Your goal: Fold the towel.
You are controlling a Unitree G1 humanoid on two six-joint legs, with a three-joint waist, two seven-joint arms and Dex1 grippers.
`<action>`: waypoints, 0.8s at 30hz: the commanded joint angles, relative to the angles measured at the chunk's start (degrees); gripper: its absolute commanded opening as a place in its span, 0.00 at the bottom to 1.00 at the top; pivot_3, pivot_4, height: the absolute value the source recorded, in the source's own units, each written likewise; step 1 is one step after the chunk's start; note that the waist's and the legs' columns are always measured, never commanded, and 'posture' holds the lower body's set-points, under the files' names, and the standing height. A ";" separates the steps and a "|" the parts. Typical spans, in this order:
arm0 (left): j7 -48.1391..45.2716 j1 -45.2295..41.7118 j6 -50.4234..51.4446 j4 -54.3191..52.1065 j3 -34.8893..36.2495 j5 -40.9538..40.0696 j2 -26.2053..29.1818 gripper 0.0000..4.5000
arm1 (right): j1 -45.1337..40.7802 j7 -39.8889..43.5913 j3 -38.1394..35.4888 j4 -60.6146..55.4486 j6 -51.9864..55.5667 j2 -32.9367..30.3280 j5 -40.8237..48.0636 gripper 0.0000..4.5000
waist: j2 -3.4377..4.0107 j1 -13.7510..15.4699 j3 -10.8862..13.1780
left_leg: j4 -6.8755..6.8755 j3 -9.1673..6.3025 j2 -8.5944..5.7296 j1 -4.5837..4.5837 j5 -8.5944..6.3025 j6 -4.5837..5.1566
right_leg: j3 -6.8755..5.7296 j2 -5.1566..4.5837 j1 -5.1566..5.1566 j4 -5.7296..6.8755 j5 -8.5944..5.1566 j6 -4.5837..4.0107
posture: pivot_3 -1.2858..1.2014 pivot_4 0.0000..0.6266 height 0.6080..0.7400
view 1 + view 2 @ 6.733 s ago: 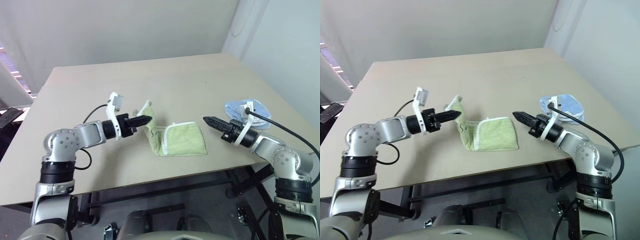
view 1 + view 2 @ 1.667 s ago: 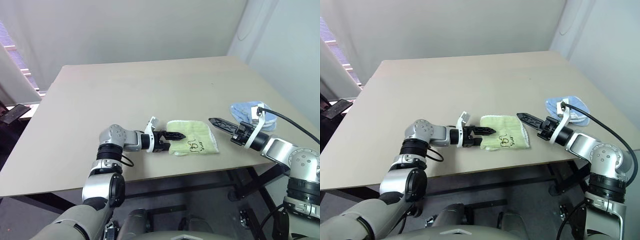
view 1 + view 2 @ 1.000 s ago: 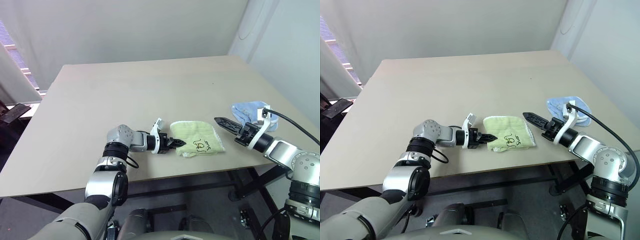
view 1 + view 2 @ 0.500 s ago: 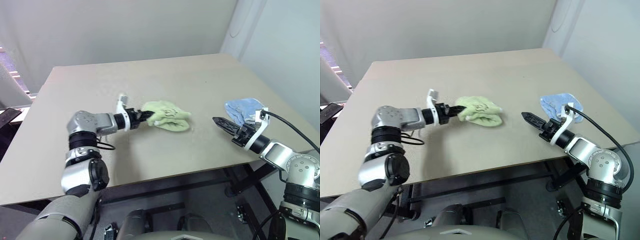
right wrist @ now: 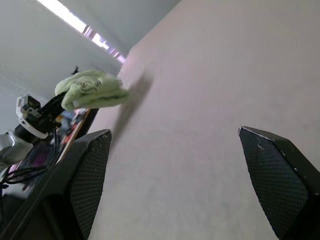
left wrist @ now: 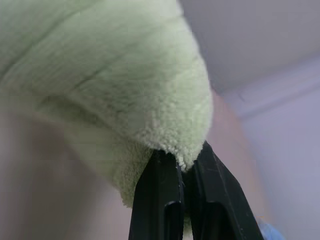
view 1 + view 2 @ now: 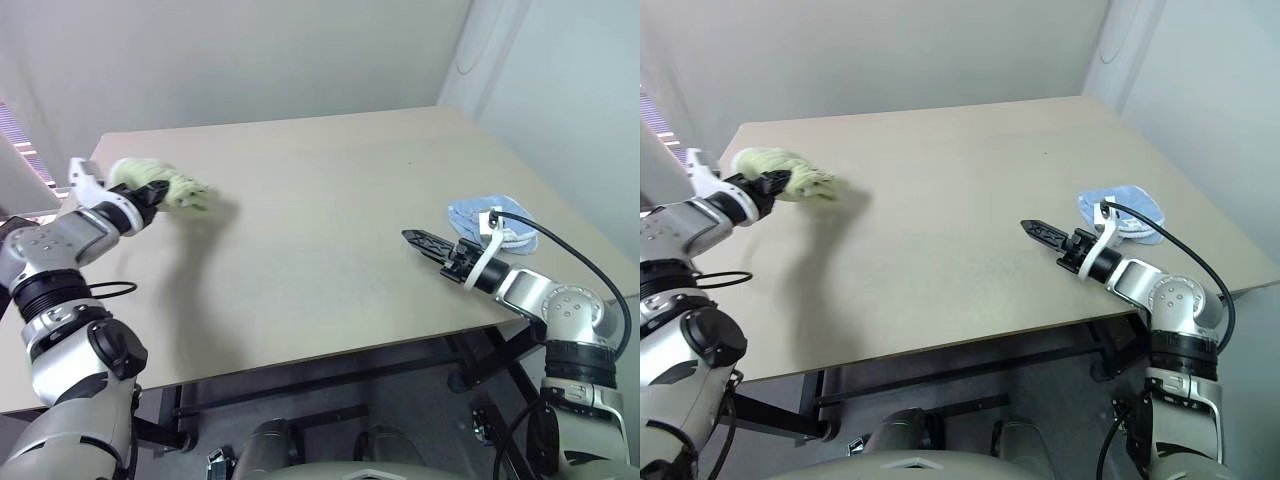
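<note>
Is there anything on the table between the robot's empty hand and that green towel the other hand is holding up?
Nothing visible. The left hand is shut on the towel, lifted over the table's far left corner. Bare tabletop lies between it and the open right hand. The blue cloth lies behind the right hand, off that path.

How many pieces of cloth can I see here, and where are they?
2. The green towel is bunched up, pinched in the left gripper above the table's far left corner. A light blue cloth lies near the table's right edge, behind the right gripper. Nothing seems hidden.
</note>
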 commanded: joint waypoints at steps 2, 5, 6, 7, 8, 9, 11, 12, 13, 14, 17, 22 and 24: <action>6.35 3.81 -0.14 -7.90 7.54 -4.51 -0.22 0.01 | -2.64 3.79 3.08 1.61 -2.04 -0.04 -2.67 0.94 | -0.02 -0.08 -0.01 | 0.00 0.00 0.00 0.00 0.00 -0.01 | 0.00 -0.01 0.00 0.00 0.00 0.00 | 0.52 0.00 0.88; 10.14 7.73 0.71 -12.35 10.78 -6.81 -2.80 0.01 | -3.85 5.99 5.06 3.12 -2.95 -0.33 -4.55 0.94 | -0.02 -0.18 -0.01 | 0.00 0.02 0.00 0.00 0.00 -0.01 | 0.06 -0.01 0.00 0.00 0.01 0.00 | 0.52 0.00 0.88; 10.91 8.72 0.62 -13.73 11.17 -7.30 -3.57 0.01 | -4.04 6.64 5.49 3.37 -3.08 -0.45 -5.03 0.94 | -0.02 -0.14 -0.01 | 0.00 0.03 0.00 0.02 0.00 -0.01 | 0.06 -0.01 0.00 0.01 0.01 0.00 | 0.52 0.00 0.88; 12.63 10.40 -0.05 -15.79 12.42 -7.87 -4.97 0.01 | -4.33 7.57 6.39 3.71 -3.20 -0.71 -5.80 0.94 | -0.03 -0.09 -0.01 | 0.00 0.03 0.00 0.02 0.00 -0.01 | 0.06 -0.01 0.00 0.01 0.01 0.00 | 0.52 0.00 0.88; 14.64 12.25 -0.50 -17.81 13.99 -8.60 -6.51 0.01 | -4.57 8.56 7.27 3.97 -3.22 -1.04 -6.53 0.94 | -0.03 -0.09 -0.01 | 0.01 0.03 0.00 0.03 0.00 -0.01 | 0.06 -0.01 0.01 0.02 0.01 -0.01 | 0.52 0.00 0.88; 17.07 14.40 -0.34 -19.29 14.80 -8.35 -7.84 0.01 | -4.73 9.66 8.18 4.06 -3.31 -1.46 -7.27 0.94 | -0.03 -0.14 -0.01 | 0.01 0.03 0.00 0.02 0.00 -0.01 | 0.06 -0.02 0.01 0.03 0.01 -0.01 | 0.52 0.00 0.88; 21.20 17.24 0.23 -21.76 16.59 -9.57 -10.43 0.01 | -4.92 11.28 9.25 4.13 -3.44 -1.98 -8.28 0.94 | -0.05 -0.18 -0.02 | 0.00 0.06 -0.01 0.05 0.00 -0.01 | 0.10 -0.02 0.02 0.02 0.01 -0.01 | 0.52 0.00 0.88; 22.42 18.66 0.65 -23.70 16.99 -10.51 -11.87 0.01 | -5.03 11.76 9.57 4.20 -3.51 -2.08 -8.73 0.94 | -0.06 -0.16 -0.03 | 0.01 0.06 0.00 0.04 0.00 -0.01 | 0.10 -0.01 0.01 0.03 0.01 -0.01 | 0.52 0.00 0.88; 23.63 19.85 0.76 -25.87 17.25 -11.52 -13.33 0.01 | -5.14 12.07 9.75 4.36 -3.61 -2.07 -9.13 0.94 | -0.07 -0.16 -0.03 | 0.00 0.06 0.00 0.04 0.00 -0.01 | 0.10 -0.01 0.01 0.03 0.02 -0.01 | 0.52 0.00 0.88; 24.58 20.74 0.80 -27.54 17.28 -12.33 -14.33 0.01 | -5.17 12.33 9.80 4.42 -3.65 -2.05 -9.45 0.94 | -0.11 -0.12 -0.04 | 0.01 0.06 0.00 0.04 0.00 -0.01 | 0.09 -0.01 0.00 0.04 0.01 -0.01 | 0.52 0.00 0.88; 28.37 21.57 0.10 -32.37 17.95 -16.85 -18.96 0.01 | -5.46 13.07 9.89 4.94 -3.79 -1.64 -10.33 0.94 | -0.12 0.07 -0.05 | 0.04 0.06 0.00 0.04 -0.01 -0.01 | 0.09 -0.02 0.01 0.04 0.03 -0.06 | 0.52 0.00 0.88; 31.07 22.35 -0.35 -35.97 15.07 -21.22 -22.57 0.01 | -5.38 13.43 9.67 4.87 -3.87 -0.94 -11.07 0.94 | -0.13 0.06 -0.06 | 0.10 0.07 0.00 0.05 -0.01 -0.01 | 0.09 -0.02 0.07 -0.01 0.11 -0.08 | 0.52 0.00 0.88; 32.33 22.50 -0.44 -36.48 14.01 -22.91 -23.58 0.01 | -5.16 13.23 9.29 4.69 -4.07 -0.75 -11.29 0.94 | -0.13 0.07 -0.06 | 0.10 0.07 0.00 0.05 -0.01 -0.01 | 0.09 -0.01 0.06 -0.01 0.11 -0.08 | 0.52 0.00 0.88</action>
